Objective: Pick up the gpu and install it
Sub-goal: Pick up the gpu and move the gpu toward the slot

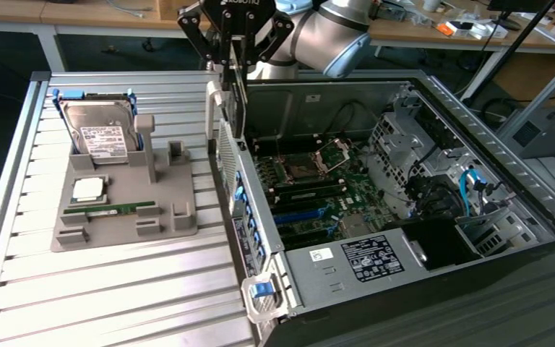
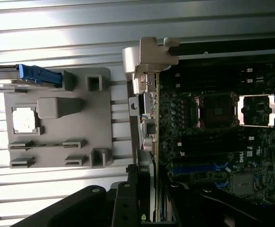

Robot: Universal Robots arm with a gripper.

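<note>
Claw [image 1: 236,52] clamped on the gpu [image 1: 222,108], card hanging upright over what I take for the side wall of the computer case [image 1: 331,97], motherboard [image 1: 326,191] beyond, gray holder [image 1: 123,228] with hard drive [image 1: 97,130] and memory stick [image 1: 112,208] beside on the desk [image 1: 113,296]

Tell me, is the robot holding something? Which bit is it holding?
Yes. The tool holds the gpu by its top edge, so the card hangs upright over the open computer case.
</note>
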